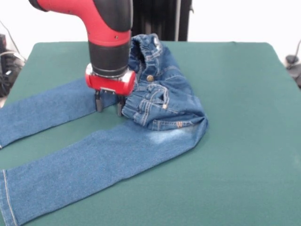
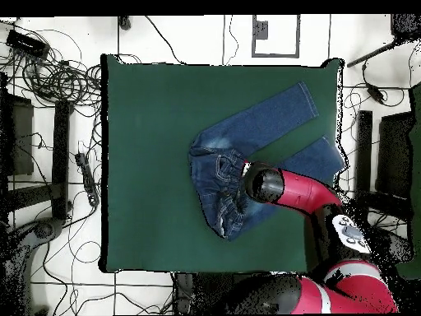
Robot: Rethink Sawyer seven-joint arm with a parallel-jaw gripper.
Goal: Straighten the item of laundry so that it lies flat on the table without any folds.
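The blue denim jeans (image 1: 141, 122) lie on the green table (image 1: 244, 117). Both legs run flat toward the left edge of the front view. The waist part is folded over and bunched in a heap at the middle, with the elastic waistband and a button showing. My gripper (image 1: 109, 106) points straight down at the left edge of the heap, over the green gap between the legs. Its fingers (image 1: 99, 101) stand apart with their tips over the bare table. In the overhead view the jeans (image 2: 218, 185) lie right of the middle of the table (image 2: 148, 164), and the arm hides my gripper.
The black pedestal (image 1: 160, 19) stands behind the table's far edge. Cables (image 2: 49, 74) and black stands (image 2: 62, 156) lie on the floor around the table. The jeans' leg hems reach the table's left edge in the front view.
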